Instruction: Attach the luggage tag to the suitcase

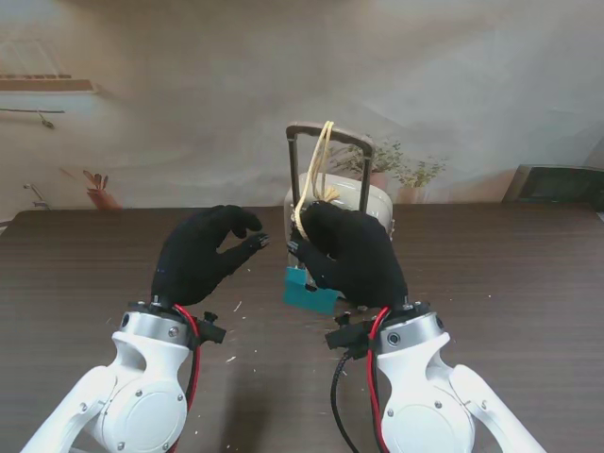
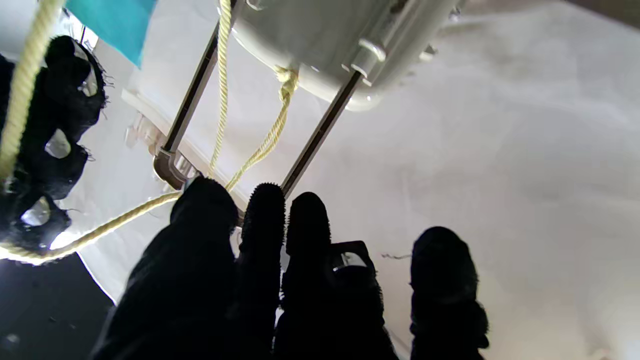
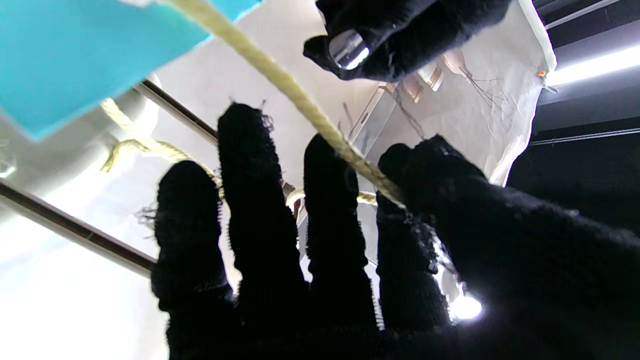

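A small cream suitcase [image 1: 377, 203] stands upright on the dark wooden table [image 1: 528, 283], its telescopic handle [image 1: 329, 131] raised, as two black-gloved robot hands work in front of it. A yellow cord [image 1: 318, 170] is looped over the handle's top bar and runs down to the right hand [image 1: 351, 253], which is raised directly in front of the case. In the right wrist view the cord [image 3: 280, 80] passes between thumb and forefinger and appears pinched there, while the other fingers [image 3: 260, 200] stand extended and slightly apart. The teal luggage tag [image 1: 310, 289] hangs just beyond that hand, beside its palm, low against the front of the case. The left hand [image 1: 203, 253] is held just to the left, close to the right hand but apart from it, its fingers curled with thumb and forefinger nearly meeting and nothing seen between them. From the left wrist, the cord [image 2: 222, 90] shows knotted near the case's top edge.
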Robot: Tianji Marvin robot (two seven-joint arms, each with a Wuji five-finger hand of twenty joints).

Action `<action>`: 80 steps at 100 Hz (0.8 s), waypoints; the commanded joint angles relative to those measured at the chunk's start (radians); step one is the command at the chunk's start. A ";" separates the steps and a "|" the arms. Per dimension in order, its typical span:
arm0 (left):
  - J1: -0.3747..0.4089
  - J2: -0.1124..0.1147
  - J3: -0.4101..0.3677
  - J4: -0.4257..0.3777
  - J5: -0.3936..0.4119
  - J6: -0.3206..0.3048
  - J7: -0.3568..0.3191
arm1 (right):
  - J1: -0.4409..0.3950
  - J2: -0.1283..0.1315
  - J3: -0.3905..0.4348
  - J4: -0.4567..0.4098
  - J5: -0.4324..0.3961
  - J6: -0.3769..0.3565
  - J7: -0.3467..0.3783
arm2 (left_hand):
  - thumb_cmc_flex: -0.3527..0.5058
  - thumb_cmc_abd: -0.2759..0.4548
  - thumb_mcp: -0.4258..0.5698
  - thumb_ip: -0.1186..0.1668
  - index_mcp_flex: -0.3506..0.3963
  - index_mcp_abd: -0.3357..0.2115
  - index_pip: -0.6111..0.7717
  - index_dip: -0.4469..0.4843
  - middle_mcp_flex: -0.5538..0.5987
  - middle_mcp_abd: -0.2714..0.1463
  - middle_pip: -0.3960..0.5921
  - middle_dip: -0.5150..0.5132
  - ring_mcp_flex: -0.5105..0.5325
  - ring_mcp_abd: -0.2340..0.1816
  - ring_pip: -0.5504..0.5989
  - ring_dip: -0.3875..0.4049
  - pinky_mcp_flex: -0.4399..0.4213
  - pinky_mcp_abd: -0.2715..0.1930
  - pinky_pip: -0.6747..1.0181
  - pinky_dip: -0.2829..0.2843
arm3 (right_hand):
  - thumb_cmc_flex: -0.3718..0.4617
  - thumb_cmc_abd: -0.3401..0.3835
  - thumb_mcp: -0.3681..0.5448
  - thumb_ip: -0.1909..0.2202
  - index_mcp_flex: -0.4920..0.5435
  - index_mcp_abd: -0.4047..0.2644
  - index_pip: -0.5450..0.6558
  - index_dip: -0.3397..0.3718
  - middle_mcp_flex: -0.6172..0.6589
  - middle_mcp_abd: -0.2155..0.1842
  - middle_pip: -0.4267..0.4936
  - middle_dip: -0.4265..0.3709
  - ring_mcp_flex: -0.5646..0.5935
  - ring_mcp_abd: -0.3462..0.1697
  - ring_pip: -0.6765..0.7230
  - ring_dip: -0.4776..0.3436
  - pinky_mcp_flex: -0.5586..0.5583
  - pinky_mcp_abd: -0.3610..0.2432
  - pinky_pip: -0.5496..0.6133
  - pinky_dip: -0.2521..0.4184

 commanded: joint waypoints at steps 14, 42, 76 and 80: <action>0.016 -0.021 0.038 0.031 -0.068 -0.012 -0.003 | 0.001 0.000 0.001 0.001 -0.012 -0.004 0.009 | 0.083 -0.039 0.044 0.001 0.008 -0.088 -0.070 -0.053 0.043 0.141 0.006 -0.007 -0.067 -0.234 -0.016 0.050 0.003 0.020 -0.007 0.008 | 0.020 0.017 -0.018 -0.007 0.046 -0.039 0.034 0.002 0.023 -0.005 0.012 0.010 0.028 -0.009 0.003 0.000 0.002 0.003 0.018 0.007; -0.021 -0.049 0.092 0.066 -0.210 -0.034 0.056 | 0.003 0.003 -0.006 0.012 -0.027 -0.005 0.013 | 0.119 -0.025 0.050 -0.025 0.014 -0.165 -0.173 -0.137 0.055 0.132 0.015 0.063 -0.065 -0.267 -0.001 0.065 0.009 0.021 -0.004 0.014 | 0.013 0.007 -0.009 -0.009 0.057 -0.051 0.026 -0.009 0.029 -0.003 0.003 0.009 0.031 -0.011 -0.002 -0.002 0.005 0.000 0.018 0.006; -0.082 -0.053 0.135 0.092 -0.317 -0.062 0.014 | 0.010 0.008 -0.018 0.023 -0.040 -0.011 0.028 | 0.116 0.081 -0.016 -0.023 -0.042 -0.133 -0.478 -0.213 0.026 0.147 0.015 0.005 -0.090 -0.263 0.008 0.065 -0.021 0.031 -0.030 0.024 | 0.017 0.005 -0.010 -0.008 0.061 -0.056 0.020 -0.013 0.031 -0.007 -0.002 0.012 0.032 -0.013 -0.006 -0.002 0.005 0.000 0.018 0.006; -0.088 -0.052 0.139 0.094 -0.328 -0.062 0.000 | 0.009 0.009 -0.019 0.023 -0.040 -0.013 0.030 | 0.107 0.095 -0.012 -0.021 -0.054 -0.131 -0.512 -0.228 0.016 0.150 0.008 0.005 -0.100 -0.261 0.006 0.065 -0.032 0.028 -0.034 0.029 | 0.017 0.006 -0.010 -0.008 0.062 -0.057 0.019 -0.014 0.030 -0.007 -0.003 0.012 0.032 -0.013 -0.006 -0.002 0.005 0.000 0.018 0.005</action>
